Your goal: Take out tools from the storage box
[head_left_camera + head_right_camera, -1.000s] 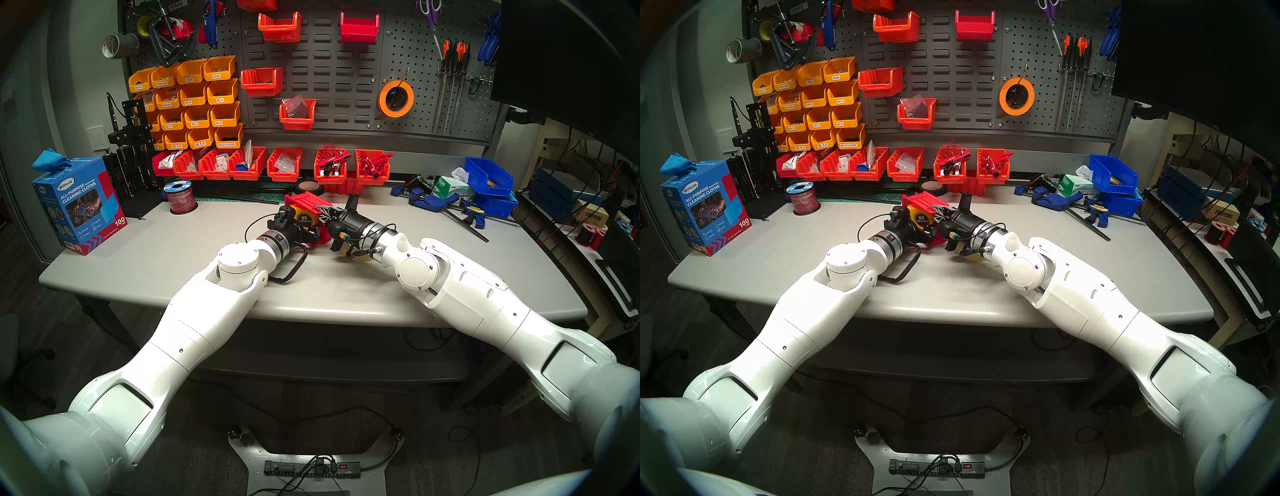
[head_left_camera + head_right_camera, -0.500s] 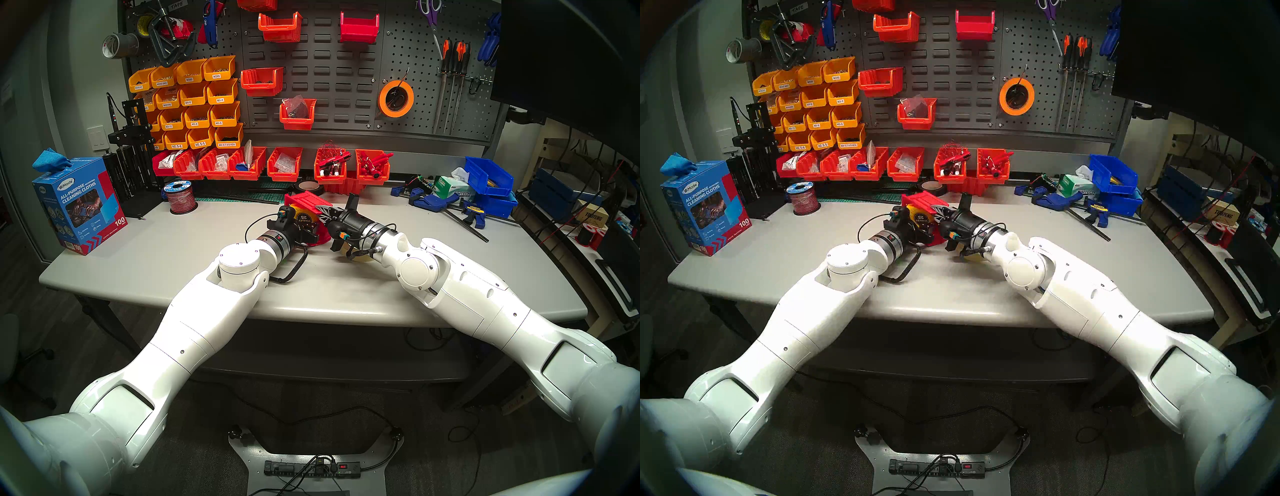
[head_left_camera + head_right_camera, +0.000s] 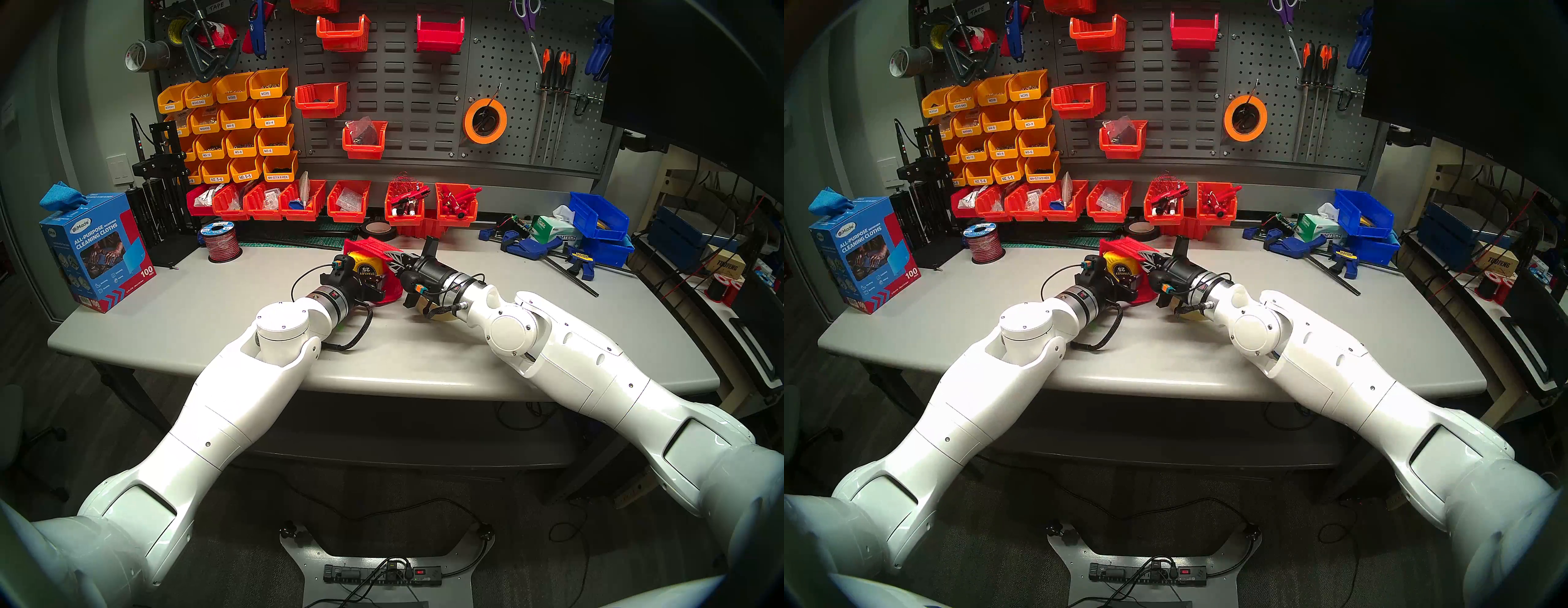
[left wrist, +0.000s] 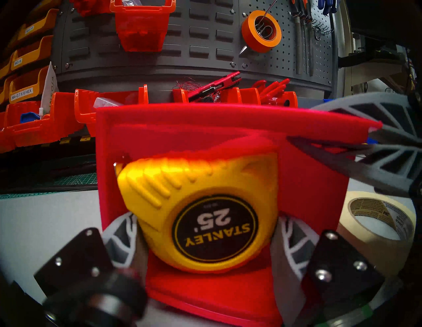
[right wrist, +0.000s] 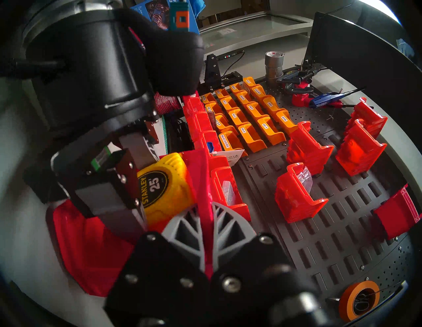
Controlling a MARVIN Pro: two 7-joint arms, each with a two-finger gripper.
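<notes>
Left wrist view: left gripper (image 4: pixel 206 237) clamps the yellow tape measure (image 4: pixel 201 212) inside the red bin (image 4: pixel 228 123); right gripper (image 5: pixel 206 228), at three o'clock, pinches its wall.

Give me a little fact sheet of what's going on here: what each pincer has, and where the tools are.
left pincer: shut on the tape measure, one finger on each side
right pincer: shut on the side wall of the red box
red box: tipped, its open side toward the left arm
tape measure: yellow, partly inside the box
masking tape: out of the box, flat on the table to its right
done so far: one tool out, one being gripped
</notes>
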